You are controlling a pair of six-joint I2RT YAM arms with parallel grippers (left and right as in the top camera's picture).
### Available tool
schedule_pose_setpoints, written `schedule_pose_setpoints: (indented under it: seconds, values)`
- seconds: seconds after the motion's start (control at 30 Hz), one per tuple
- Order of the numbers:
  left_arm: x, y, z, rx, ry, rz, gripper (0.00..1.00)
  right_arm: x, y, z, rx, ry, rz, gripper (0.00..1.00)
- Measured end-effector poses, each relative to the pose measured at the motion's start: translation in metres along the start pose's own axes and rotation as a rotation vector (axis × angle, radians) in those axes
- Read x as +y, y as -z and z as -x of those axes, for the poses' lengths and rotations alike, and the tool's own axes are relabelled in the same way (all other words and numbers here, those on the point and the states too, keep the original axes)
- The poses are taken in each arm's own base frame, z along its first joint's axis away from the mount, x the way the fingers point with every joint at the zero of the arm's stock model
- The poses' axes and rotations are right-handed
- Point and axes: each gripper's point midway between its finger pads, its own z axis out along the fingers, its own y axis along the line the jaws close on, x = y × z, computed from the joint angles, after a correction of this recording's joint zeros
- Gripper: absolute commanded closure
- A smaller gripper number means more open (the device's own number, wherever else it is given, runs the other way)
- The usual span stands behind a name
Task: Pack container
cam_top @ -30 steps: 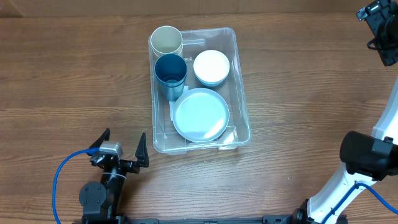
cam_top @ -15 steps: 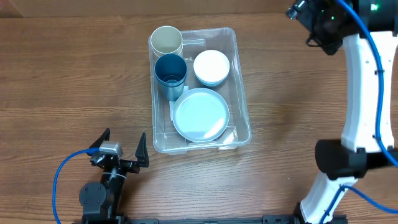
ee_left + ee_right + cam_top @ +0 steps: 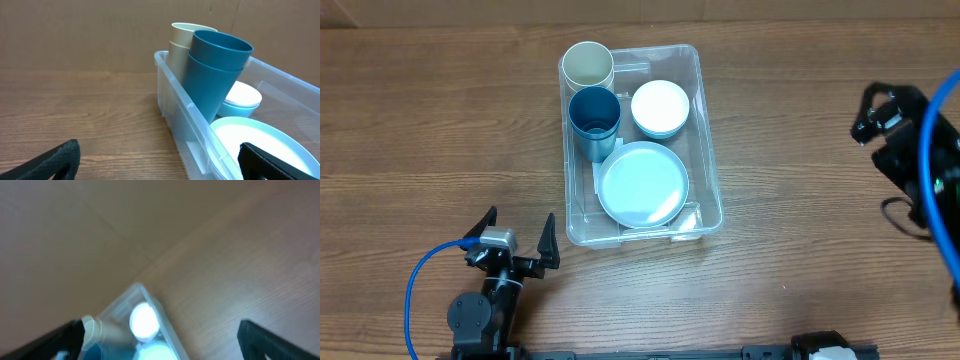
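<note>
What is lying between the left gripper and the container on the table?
Nothing. Only bare wooden table separates the left gripper from the container, as the overhead view shows.

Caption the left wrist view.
Left gripper open, facing the container, which holds teal cups, a cream cup, bowl and plate.

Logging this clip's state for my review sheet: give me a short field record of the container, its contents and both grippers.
container: clear, no lid, on the wooden table
cups: cream cup in far-left corner; two nested teal cups next to it
bowl: white, far-right part
plate: pale blue, near end
left gripper: open, empty, near the container's near-left corner, apart from it
right gripper: open, empty, off to the right, blurred
</note>
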Motion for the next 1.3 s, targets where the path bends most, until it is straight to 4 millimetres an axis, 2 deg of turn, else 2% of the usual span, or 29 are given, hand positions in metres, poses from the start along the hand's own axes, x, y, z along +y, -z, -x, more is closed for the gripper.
schedule_pose_setpoints:
  seconds: [0.1, 0.17, 0.23, 0.3, 0.33, 0.4, 0.5, 0.6, 0.77, 0.87, 0.97, 1.1, 1.3]
  values:
    - [0.000, 0.000, 0.000, -0.002, -0.003, 0.000, 0.00, -0.016, 0.019, -0.010, -0.159, -0.018, 0.131, 0.00]
    - [0.000, 0.000, 0.000, -0.002, -0.003, 0.001, 0.00, -0.028, 0.015, -0.025, -0.219, -0.027, 0.192, 0.00]
    - [0.000, 0.000, 0.000, -0.003, -0.002, 0.003, 0.00, -0.047, -0.001, -0.055, -0.237, -0.015, 0.230, 0.00]
    - [0.001, 0.000, 0.000, -0.002, -0.003, 0.003, 0.00, -0.053, -0.014, -0.072, -0.271, 0.023, 0.291, 0.00]
    - [0.000, 0.000, 0.000, -0.002, -0.003, 0.003, 0.00, -0.059, -0.023, -0.089, -0.294, 0.071, 0.338, 0.00]
    - [0.001, 0.000, 0.000, -0.003, -0.003, 0.003, 0.00, -0.058, -0.025, -0.100, -0.370, 0.132, 0.428, 0.00]
    - [0.001, 0.000, 0.000, -0.003, -0.003, 0.003, 0.00, -0.076, -0.043, -0.132, -0.399, 0.202, 0.467, 0.00]
    - [0.001, 0.000, 0.000, -0.003, -0.003, 0.003, 0.00, -0.090, -0.061, -0.152, -0.418, 0.268, 0.457, 0.00]
    - [0.001, 0.000, 0.000, -0.003, -0.003, 0.003, 0.00, -0.117, -0.080, -0.158, -0.471, 0.305, 0.381, 0.00]
    - [0.001, 0.000, 0.000, -0.003, -0.003, 0.003, 0.00, -0.123, -0.085, -0.158, -0.499, 0.313, 0.366, 0.00]
    - [0.001, 0.000, 0.000, -0.003, -0.003, 0.003, 0.00, -0.139, -0.105, -0.177, -0.443, 0.331, 0.325, 0.00]
    - [0.001, 0.000, 0.000, -0.003, -0.003, 0.003, 0.00, -0.153, -0.117, -0.196, -0.357, 0.383, 0.266, 0.00]
    - [0.001, 0.000, 0.000, -0.003, -0.003, 0.003, 0.00, -0.152, -0.118, -0.198, -0.364, 0.485, 0.258, 0.00]
